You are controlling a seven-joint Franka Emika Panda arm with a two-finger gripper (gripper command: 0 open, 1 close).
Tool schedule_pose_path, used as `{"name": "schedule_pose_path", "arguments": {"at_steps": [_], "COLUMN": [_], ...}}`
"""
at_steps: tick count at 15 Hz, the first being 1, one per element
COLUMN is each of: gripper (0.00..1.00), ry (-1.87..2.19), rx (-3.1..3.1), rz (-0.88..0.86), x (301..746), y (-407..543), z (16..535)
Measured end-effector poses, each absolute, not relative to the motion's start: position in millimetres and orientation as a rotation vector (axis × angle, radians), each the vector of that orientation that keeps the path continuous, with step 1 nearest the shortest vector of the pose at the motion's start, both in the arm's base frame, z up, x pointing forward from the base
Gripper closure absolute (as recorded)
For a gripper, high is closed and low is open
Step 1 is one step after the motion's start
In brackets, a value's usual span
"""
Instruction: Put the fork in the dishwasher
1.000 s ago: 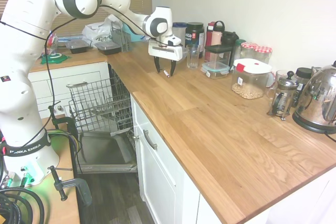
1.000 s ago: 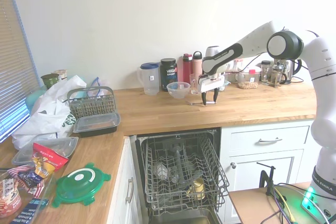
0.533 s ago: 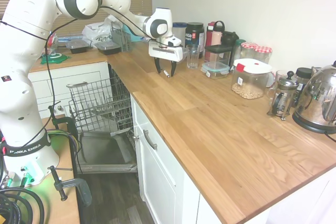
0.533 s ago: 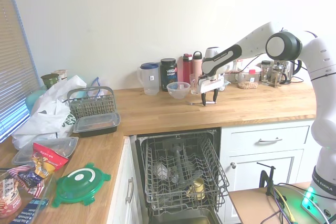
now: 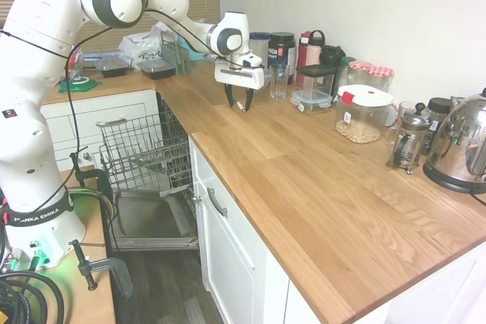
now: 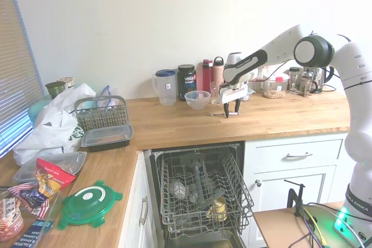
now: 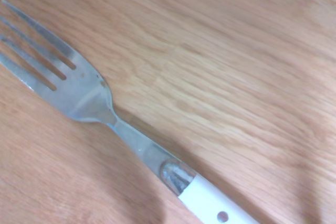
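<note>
Below me, the fork (image 7: 105,114) lies flat on the wooden worktop (image 7: 236,77). Four metal tines, metal neck, white handle with one small rivet hole.

The fork (image 7: 105,114) has dull silver tines and neck and a white handle, lying on a warm honey-brown surface (image 7: 220,66) with streaky wood grain. The dishwasher (image 6: 200,190) holds a grey wire-grid rack between white cabinet fronts (image 6: 290,166). A green lid (image 6: 88,202) lies at near left.
</note>
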State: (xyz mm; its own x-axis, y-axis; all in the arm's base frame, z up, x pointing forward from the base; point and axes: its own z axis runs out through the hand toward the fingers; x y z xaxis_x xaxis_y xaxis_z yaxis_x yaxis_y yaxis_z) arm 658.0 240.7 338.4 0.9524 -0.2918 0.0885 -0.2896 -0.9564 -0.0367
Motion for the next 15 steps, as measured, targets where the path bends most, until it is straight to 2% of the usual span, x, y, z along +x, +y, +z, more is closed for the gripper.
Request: {"name": "schedule_pose_path", "arguments": {"at_steps": [15], "gripper": [1.0], "ry": [0.459], "rx": [-3.065], "rz": [-0.186], "x": [658.1], "y": [247.4], "z": [339.8]}}
